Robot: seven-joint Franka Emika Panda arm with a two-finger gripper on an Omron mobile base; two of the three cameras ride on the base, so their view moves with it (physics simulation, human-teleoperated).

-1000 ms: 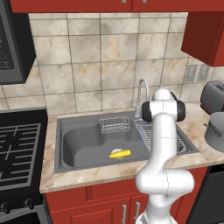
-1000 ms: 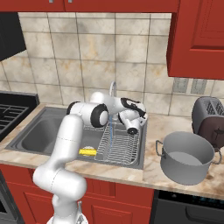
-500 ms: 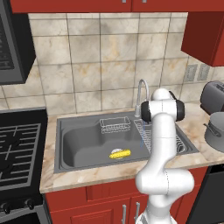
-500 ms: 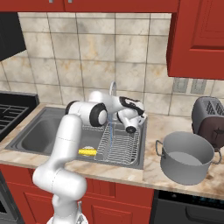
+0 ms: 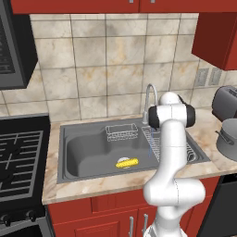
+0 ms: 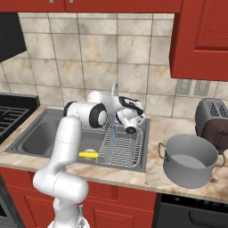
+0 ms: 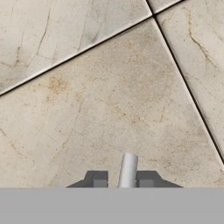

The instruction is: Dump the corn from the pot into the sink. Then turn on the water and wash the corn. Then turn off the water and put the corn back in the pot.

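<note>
One corn (image 5: 127,163) lies on the floor of the sink (image 5: 83,152), toward its front, and one pot (image 6: 190,160) stands empty on the counter to the sink's right, so the dump is done. A thin stream falls from the one tap (image 5: 149,95) at the sink's back rim, so I judge washing in progress; shut-off and return remain. My gripper (image 7: 122,179) sits at the tap lever, fingers (image 7: 97,179) either side of a pale bar; whether they grip it I cannot tell.

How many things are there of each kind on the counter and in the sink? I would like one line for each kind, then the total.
Corn cob: 1
Pot: 1
Toaster: 1
Wire racks: 2
Tap: 1
Total: 6
</note>
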